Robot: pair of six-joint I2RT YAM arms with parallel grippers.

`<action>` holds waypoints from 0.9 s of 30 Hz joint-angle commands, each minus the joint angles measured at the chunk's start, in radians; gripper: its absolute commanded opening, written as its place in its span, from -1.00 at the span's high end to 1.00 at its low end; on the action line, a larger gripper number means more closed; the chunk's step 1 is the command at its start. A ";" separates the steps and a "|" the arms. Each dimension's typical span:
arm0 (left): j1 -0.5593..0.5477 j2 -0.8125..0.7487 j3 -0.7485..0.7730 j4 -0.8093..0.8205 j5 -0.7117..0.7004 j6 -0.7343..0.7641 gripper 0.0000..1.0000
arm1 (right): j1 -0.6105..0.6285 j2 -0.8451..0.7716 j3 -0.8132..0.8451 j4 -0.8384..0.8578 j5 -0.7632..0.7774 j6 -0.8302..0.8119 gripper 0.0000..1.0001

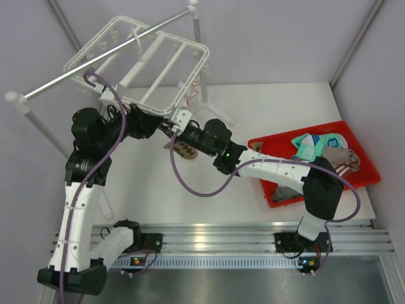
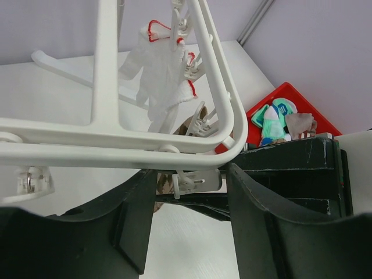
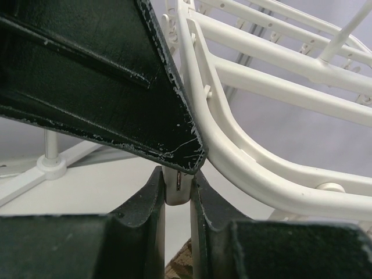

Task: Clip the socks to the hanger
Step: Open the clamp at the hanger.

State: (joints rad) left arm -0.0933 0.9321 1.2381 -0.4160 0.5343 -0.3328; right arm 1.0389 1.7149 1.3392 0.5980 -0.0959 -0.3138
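The white hanger (image 1: 158, 60) hangs tilted from a grey rail. My right gripper (image 1: 181, 119) is shut on a small white clip (image 3: 177, 187) at the hanger's near corner. A brown checkered sock (image 1: 184, 150) lies just below it, and its edge shows under the right fingers (image 3: 183, 264). My left gripper (image 1: 161, 125) is open. Its fingers stand wide on either side of that clip (image 2: 197, 180), under the frame's rim (image 2: 116, 152), touching nothing. Teal-and-white socks (image 1: 313, 145) and a grey sock (image 1: 342, 157) lie in the red tray (image 1: 285, 133).
The grey rail (image 1: 95, 63) crosses above the hanger on white posts; one post's foot (image 1: 218, 114) stands behind the grippers. A white fabric piece with red trim (image 2: 160, 70) hangs clipped at the hanger's right side. The two grippers are very close together.
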 commanded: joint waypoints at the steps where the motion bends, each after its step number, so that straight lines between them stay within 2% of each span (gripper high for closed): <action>1: 0.001 0.005 0.034 0.011 -0.002 0.032 -0.10 | 0.018 -0.014 0.060 0.011 0.010 -0.007 1.00; 4: 0.001 0.010 0.043 -0.003 -0.004 0.046 0.00 | 0.018 -0.015 0.066 -0.001 0.010 -0.007 1.00; 8: 0.001 0.017 0.052 -0.023 0.007 0.057 -0.04 | 0.016 -0.014 0.074 -0.020 0.009 -0.008 1.00; 10: 0.001 0.019 0.055 -0.023 -0.008 0.058 0.01 | 0.018 -0.017 0.071 -0.018 0.007 -0.011 1.00; 16: 0.001 0.047 0.078 -0.064 -0.026 0.072 0.68 | 0.018 -0.021 0.071 -0.033 0.013 -0.011 0.99; 18: 0.001 0.047 0.078 -0.067 -0.033 0.072 0.95 | 0.018 -0.023 0.071 -0.041 0.015 -0.013 0.87; 19: 0.001 0.048 0.078 -0.067 -0.033 0.071 0.99 | 0.019 -0.023 0.069 -0.043 0.015 -0.011 0.83; 23: 0.001 0.053 0.080 -0.069 -0.030 0.055 1.00 | 0.018 -0.029 0.063 -0.049 0.016 -0.013 0.48; 27: 0.001 0.054 0.083 -0.075 -0.001 0.049 1.00 | 0.015 -0.026 0.061 -0.038 0.009 -0.008 0.39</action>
State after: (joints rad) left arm -0.0956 0.9825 1.2827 -0.4938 0.5331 -0.2852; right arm 1.0389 1.7149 1.3571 0.5289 -0.0723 -0.3248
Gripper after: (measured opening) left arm 0.360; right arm 0.301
